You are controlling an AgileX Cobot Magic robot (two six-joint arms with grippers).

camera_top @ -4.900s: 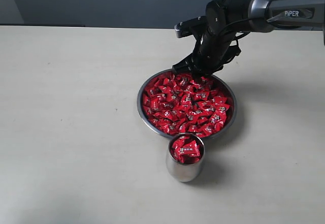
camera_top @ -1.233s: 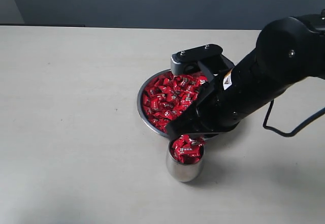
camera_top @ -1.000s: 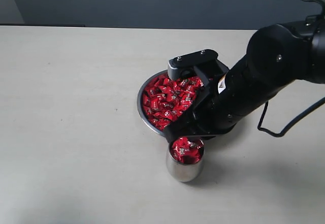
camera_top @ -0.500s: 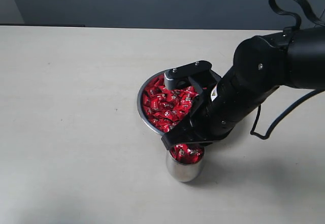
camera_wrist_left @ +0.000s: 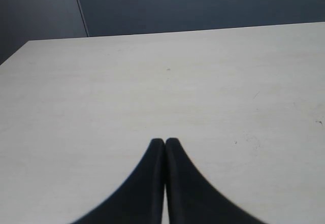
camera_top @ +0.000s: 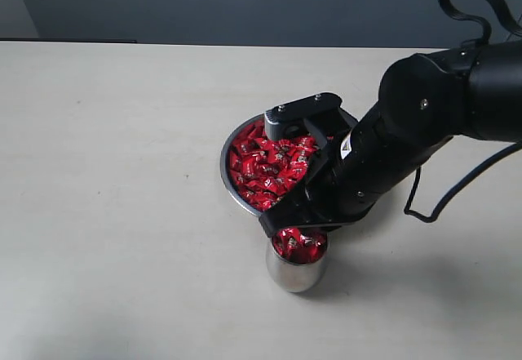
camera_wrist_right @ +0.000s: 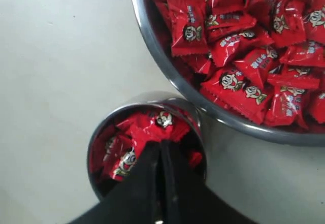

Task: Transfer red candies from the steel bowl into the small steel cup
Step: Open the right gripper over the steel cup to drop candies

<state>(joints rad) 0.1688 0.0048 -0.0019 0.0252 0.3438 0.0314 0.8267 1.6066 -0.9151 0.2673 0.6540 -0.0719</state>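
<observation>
Lowered since a second ago, the right pincer [camera_wrist_right: 160, 146] is held narrow, tips together, over the mouth of the small steel cup [camera_top: 295, 275] beside the steel bowl [camera_top: 226, 176]. One of the red candies [camera_wrist_right: 163, 121] lies at its tips, so release is judged imminent.

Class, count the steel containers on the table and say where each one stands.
2. The steel bowl lies mid-table, partly under the right arm; the small steel cup stands close beside its near rim, below the right gripper. The arm might hide something smaller.
</observation>
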